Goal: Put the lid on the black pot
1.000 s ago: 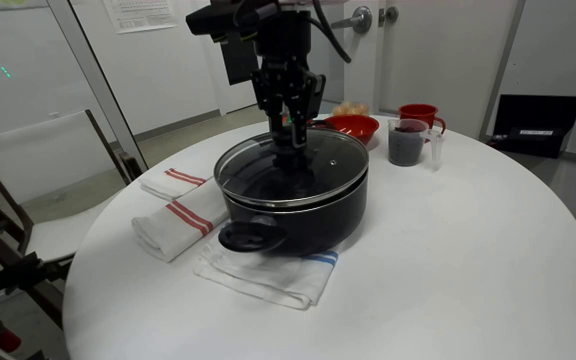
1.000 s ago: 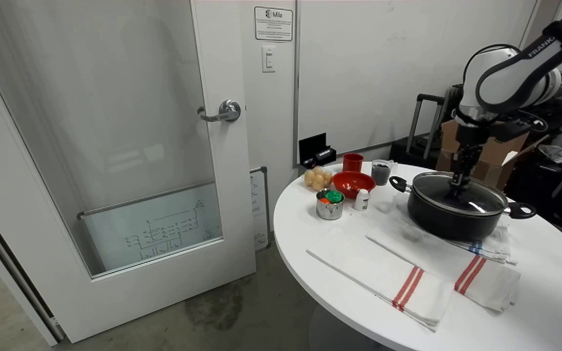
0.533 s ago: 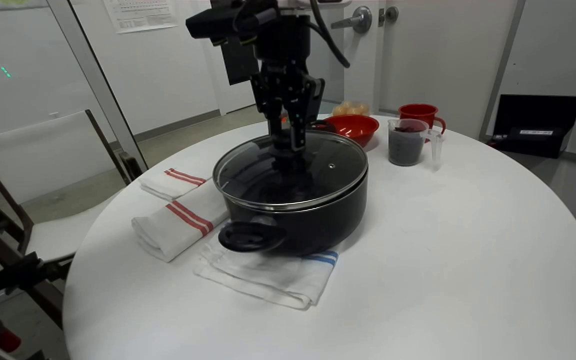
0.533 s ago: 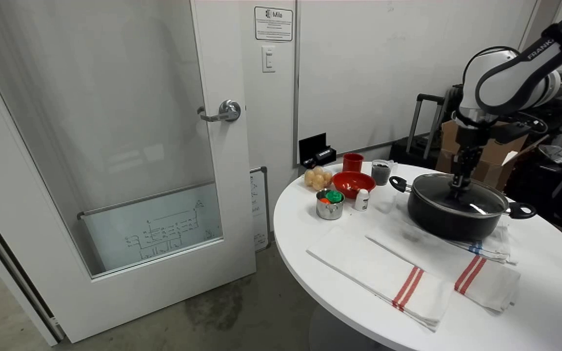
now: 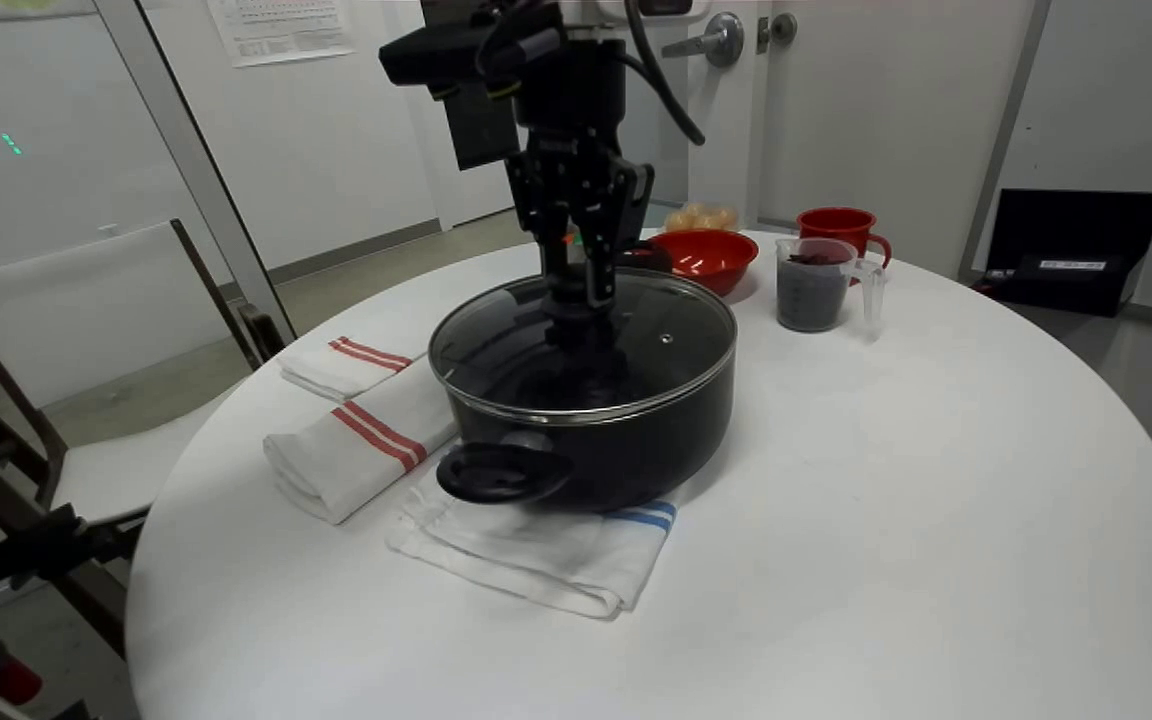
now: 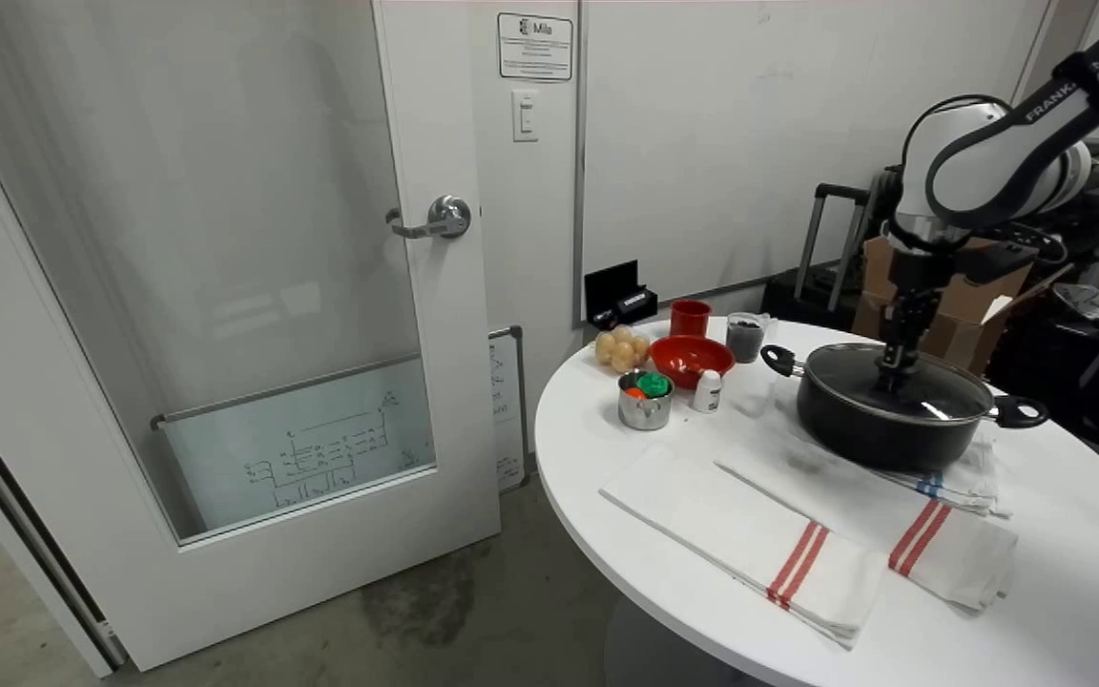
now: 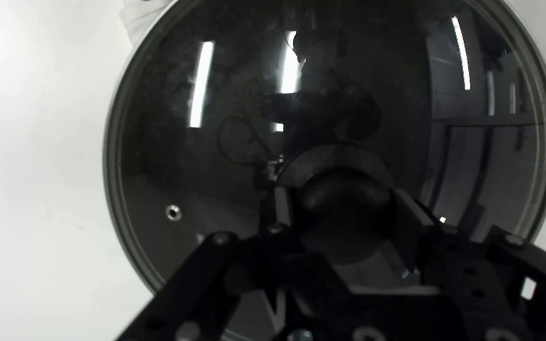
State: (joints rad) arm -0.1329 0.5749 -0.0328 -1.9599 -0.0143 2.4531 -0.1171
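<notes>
So since the earlier frame the lid has come down that last little bit, with the tool riding down along with it, and the dark gap under its near edge is gone. Going near to far in an exterior view: closest is a folded blue-striped towel on the desk, tucked under the near side of the black pot, whose stubby handle points our way. The lid sits on top, pretty level, its edge meeting the pot's all along the near side; can't really judge the far side. Tool is clamped on the dark knob, its fingers either side of it in the wrist view. Further back there's a measuring cup and a red bowl, both apart from the pot. Progress-wise I'd call it almost done: lid's over the pot, lined up and, far as I can tell, seated. What's left imo is just letting go of the knob and backing straight up. Only thing I'd watch is a sideways tug on release, which could nudge the lid off its seat
</notes>
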